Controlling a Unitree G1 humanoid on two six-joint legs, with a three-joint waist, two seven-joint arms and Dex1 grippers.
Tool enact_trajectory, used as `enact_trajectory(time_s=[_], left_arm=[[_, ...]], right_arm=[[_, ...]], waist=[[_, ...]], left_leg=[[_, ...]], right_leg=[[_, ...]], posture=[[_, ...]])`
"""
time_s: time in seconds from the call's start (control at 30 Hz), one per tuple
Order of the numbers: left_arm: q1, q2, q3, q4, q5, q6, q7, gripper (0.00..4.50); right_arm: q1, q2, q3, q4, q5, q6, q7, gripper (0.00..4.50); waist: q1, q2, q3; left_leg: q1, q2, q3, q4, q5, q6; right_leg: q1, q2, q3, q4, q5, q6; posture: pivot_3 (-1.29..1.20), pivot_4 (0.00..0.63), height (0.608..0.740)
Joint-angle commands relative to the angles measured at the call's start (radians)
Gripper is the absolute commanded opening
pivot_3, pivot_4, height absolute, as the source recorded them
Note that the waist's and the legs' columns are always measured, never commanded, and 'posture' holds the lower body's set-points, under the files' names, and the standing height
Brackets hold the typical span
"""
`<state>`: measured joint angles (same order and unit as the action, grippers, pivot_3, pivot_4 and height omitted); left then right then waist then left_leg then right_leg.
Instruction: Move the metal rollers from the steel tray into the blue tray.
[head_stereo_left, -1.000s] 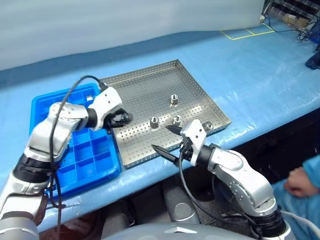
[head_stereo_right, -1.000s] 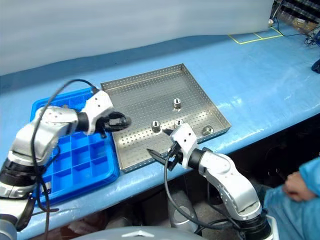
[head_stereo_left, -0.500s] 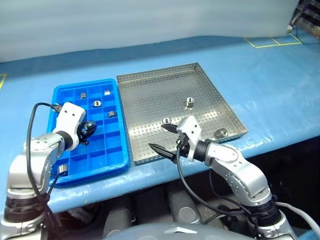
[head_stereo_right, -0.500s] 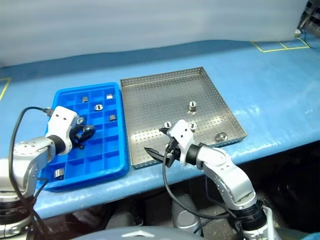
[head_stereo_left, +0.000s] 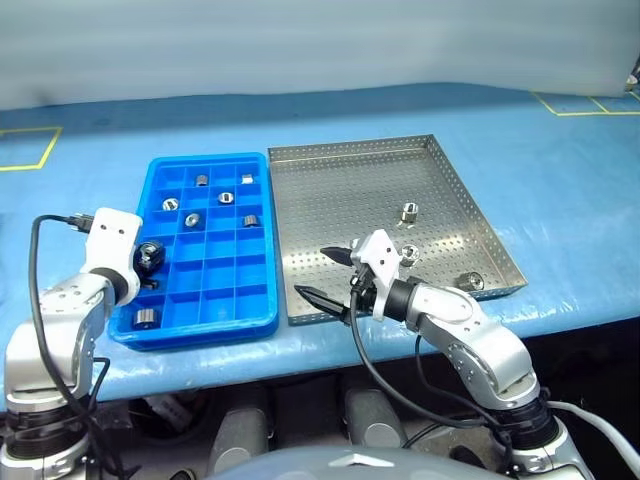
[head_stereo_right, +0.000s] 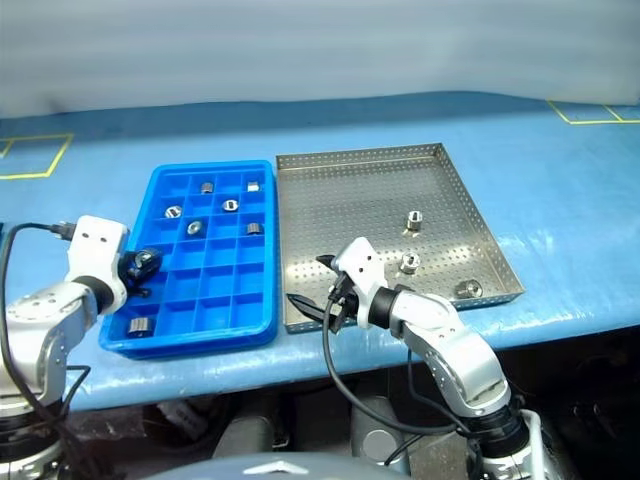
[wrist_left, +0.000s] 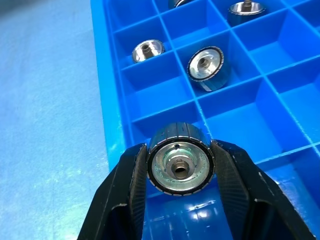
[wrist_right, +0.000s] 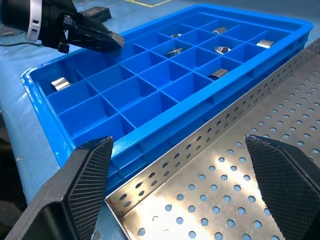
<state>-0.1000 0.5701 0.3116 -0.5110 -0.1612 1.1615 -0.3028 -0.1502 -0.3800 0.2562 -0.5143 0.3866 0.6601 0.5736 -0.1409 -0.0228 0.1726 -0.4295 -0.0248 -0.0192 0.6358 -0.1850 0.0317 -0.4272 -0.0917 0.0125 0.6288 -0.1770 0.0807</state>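
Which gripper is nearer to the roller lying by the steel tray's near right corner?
Right. The right gripper hangs open over the steel tray's near left edge, left of that roller. The left gripper is over the blue tray, farther away.

On the desk (head_stereo_left: 560, 170) the blue tray (head_stereo_left: 262, 318) lay at 9 o'clock of the steel tray (head_stereo_left: 350, 185), the two just beside each other. Three rollers (head_stereo_left: 409, 212) sat in the steel tray's 4 o'clock part. More rollers lay singly in the blue tray's compartments, mostly toward 12 o'clock, one near its 7 o'clock corner. At the blue tray's 9 o'clock edge the left gripper (wrist_left: 179, 172) held a roller (wrist_left: 180, 166) above a compartment. The right gripper (head_stereo_left: 322, 275) hung over the steel tray's 7 o'clock corner.
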Motion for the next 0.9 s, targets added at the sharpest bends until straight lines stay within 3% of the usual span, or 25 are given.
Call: enact_trajectory(time_s=[0.03, 0.17, 0.3, 0.4, 0.5, 0.7, 0.9], left_arm=[[-0.018, -0.003, -0.009, 0.009, 0.020, -0.038, 0.030, 2.50], [-0.055, -0.078, 0.005, -0.007, -0.017, -0.042, 0.050, 3.70], [-0.110, -0.207, 0.025, -0.037, -0.125, -0.190, 0.004, 3.70], [-0.140, -0.232, -0.053, -0.057, -0.215, -0.244, -0.101, 3.70], [-0.212, -0.239, -0.213, 0.004, -0.240, -0.299, -0.198, 3.70], [-0.370, -0.276, -0.479, 0.272, -0.135, -0.452, -0.278, 3.70], [-0.484, -0.324, -0.579, 0.579, -0.074, -0.558, -0.345, 3.70]], right_arm=[[0.000, 0.006, -0.014, -0.025, 0.011, -0.011, -0.004, 4.50], [0.002, 0.006, -0.009, -0.030, 0.012, -0.014, -0.005, 4.50], [0.003, 0.004, -0.007, -0.032, 0.003, -0.019, -0.010, 4.50], [0.014, -0.014, -0.028, -0.046, -0.012, -0.014, -0.029, 4.50], [0.025, -0.078, -0.037, -0.075, -0.080, 0.021, -0.073, 4.50], [0.068, -0.146, -0.069, -0.167, -0.110, 0.069, -0.110, 4.50], [0.118, -0.142, -0.107, -0.208, -0.120, 0.074, -0.144, 4.50]], waist=[[0.005, 0.000, 0.000], [0.015, 0.000, 0.000], [0.023, -0.001, -0.001], [0.020, -0.002, -0.001], [0.019, -0.001, -0.001], [-0.012, 0.000, -0.002], [-0.096, 0.001, -0.002]], left_leg=[[0.000, 0.000, 0.000, 0.000, 0.000, 0.000], [0.000, 0.000, 0.000, 0.001, 0.000, 0.000], [-0.001, 0.000, 0.000, 0.004, 0.000, 0.000], [-0.002, 0.000, 0.000, 0.006, 0.000, 0.000], [-0.002, 0.000, 0.000, 0.007, 0.000, 0.001], [-0.003, 0.000, 0.003, 0.010, -0.001, 0.002], [-0.003, 0.000, 0.002, 0.009, 0.000, 0.008]], right_leg=[[0.000, 0.000, 0.000, 0.000, 0.000, 0.000], [0.000, 0.000, -0.001, 0.000, 0.000, 0.000], [0.001, -0.001, -0.001, 0.000, 0.001, -0.001], [0.002, -0.001, -0.002, 0.000, 0.002, -0.001], [0.002, -0.001, -0.002, 0.000, 0.001, 0.001], [0.007, -0.001, -0.001, 0.000, 0.001, 0.001], [0.008, 0.000, -0.001, -0.001, 0.000, 0.002]], posture=[[-0.21, 0.150, 0.740], [-0.21, 0.150, 0.740], [-0.23, 0.150, 0.740], [-0.25, 0.150, 0.740], [-0.29, 0.150, 0.740], [-0.40, 0.150, 0.740], [-0.47, 0.150, 0.740]])
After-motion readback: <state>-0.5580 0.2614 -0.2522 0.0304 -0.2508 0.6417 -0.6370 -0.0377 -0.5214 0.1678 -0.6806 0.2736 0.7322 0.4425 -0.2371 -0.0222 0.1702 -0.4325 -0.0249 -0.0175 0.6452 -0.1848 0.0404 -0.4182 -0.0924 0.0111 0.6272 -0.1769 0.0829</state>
